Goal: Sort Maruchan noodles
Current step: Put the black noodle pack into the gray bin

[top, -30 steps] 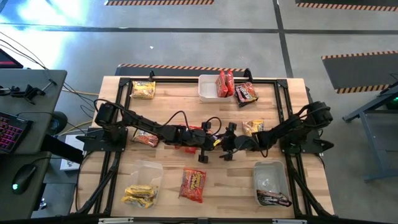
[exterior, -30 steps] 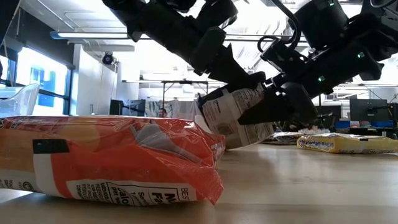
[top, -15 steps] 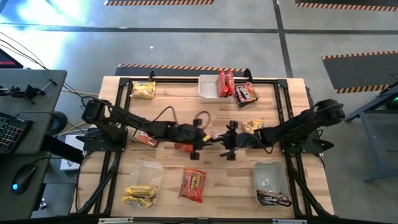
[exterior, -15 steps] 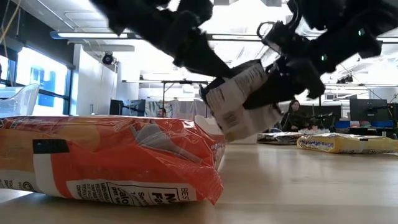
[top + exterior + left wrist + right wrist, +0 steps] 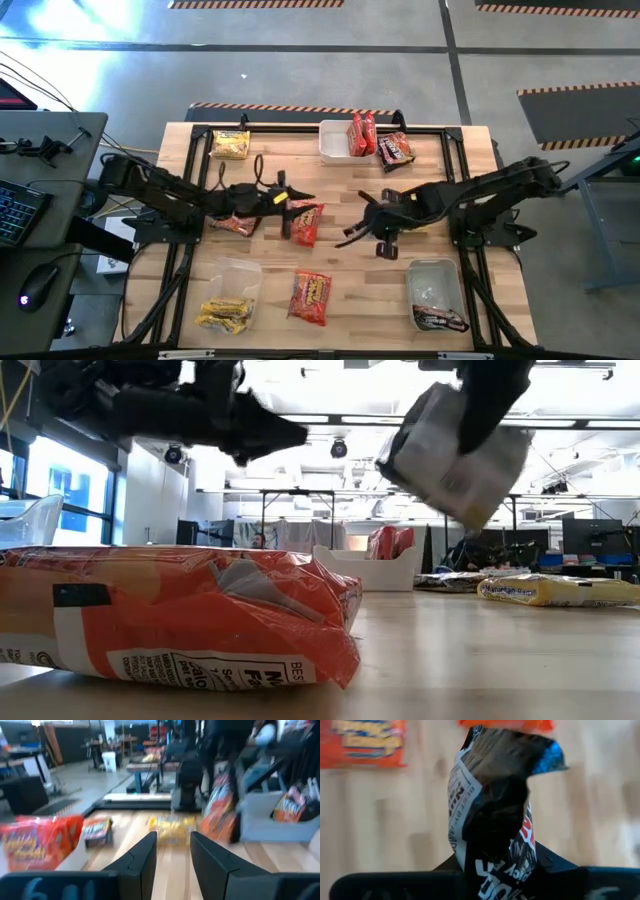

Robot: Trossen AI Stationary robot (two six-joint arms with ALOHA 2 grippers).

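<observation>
At mid-tabletop, right gripper (image 5: 372, 228): dark packet (image 5: 495, 815) pinched between the fingers, held aloft.
Left gripper (image 5: 296, 202): fingers spread, nothing held, above the red-orange packet (image 5: 304, 221) laid mid-tabletop.

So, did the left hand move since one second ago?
Yes. In the high view the left hand has drawn back leftward: it was right of the red-orange packet near the front edge, now left of it.
</observation>
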